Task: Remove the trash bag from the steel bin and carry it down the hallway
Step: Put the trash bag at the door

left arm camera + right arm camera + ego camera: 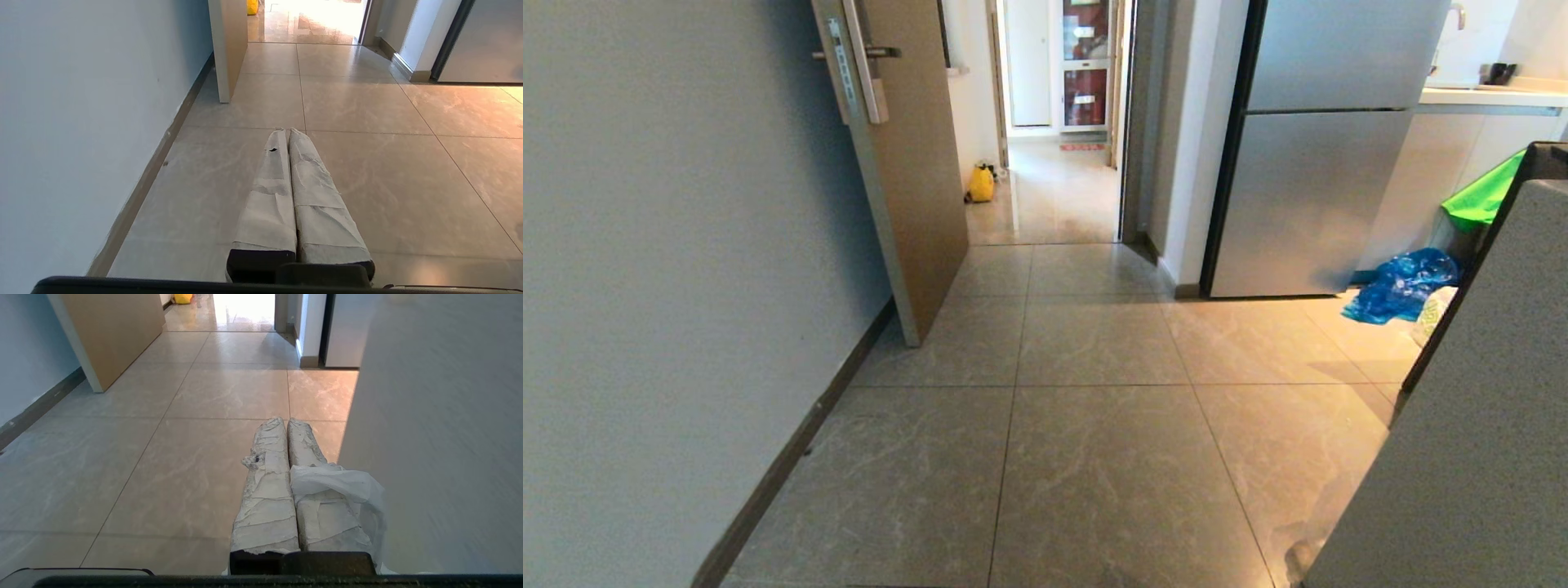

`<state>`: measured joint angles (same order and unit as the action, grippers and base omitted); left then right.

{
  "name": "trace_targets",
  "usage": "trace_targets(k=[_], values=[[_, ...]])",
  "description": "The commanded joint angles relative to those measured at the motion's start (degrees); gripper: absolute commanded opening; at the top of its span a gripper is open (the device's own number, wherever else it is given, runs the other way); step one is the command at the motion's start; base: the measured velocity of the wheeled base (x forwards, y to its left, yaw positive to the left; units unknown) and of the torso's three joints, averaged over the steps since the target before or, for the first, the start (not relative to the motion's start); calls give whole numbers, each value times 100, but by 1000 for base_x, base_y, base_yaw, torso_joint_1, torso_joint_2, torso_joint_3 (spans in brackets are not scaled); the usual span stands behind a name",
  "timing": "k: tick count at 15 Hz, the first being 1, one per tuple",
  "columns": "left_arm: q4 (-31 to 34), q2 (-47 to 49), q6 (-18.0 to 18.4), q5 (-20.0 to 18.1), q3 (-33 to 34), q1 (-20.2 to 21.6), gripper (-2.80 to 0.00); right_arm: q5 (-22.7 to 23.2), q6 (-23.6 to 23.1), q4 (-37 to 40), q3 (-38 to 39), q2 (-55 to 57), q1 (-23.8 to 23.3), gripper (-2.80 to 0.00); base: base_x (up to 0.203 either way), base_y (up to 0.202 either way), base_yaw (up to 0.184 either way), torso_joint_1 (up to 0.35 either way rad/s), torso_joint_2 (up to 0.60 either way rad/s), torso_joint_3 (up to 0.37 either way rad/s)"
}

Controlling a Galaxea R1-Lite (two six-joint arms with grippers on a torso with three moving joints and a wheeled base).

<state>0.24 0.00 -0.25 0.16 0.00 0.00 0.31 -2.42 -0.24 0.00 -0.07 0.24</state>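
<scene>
Nearest us, our right gripper (286,422) is clamped on a loop of the trash bag (339,486), thin white plastic draped over one finger above the tiled floor (1094,457). Our left gripper (288,131) is pressed closed on nothing. Farther off stand the open door (915,180) and fridge (1315,163), with a yellow bag (981,184) in the hallway beyond.

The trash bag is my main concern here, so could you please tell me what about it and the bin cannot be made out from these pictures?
- Trash bag: right wrist view shows only a white fold draped over one finger of the shut right gripper; the rest falls behind that finger and the camera housing, so print and handles are hidden.
- Steel bin: in no view.
- Both arms: outside the head view.
- Yellow bag: too small to tell its contents.
</scene>
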Motion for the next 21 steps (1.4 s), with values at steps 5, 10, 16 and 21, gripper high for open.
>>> trace_targets(k=[5,10,16,21], values=[[2,0,-2,2,0,0,-280,4,-4,-2,0,7,1,-280,191,0,0,2,2,4],[2,0,-2,2,0,0,-280,4,-4,-2,0,7,2,-280,188,0,1,2,3,3],[2,0,-2,2,0,0,-280,4,-4,-2,0,7,2,-280,191,0,1,3,1,1],[2,0,-2,2,0,0,-280,4,-4,-2,0,7,2,-280,194,0,0,3,3,3]])
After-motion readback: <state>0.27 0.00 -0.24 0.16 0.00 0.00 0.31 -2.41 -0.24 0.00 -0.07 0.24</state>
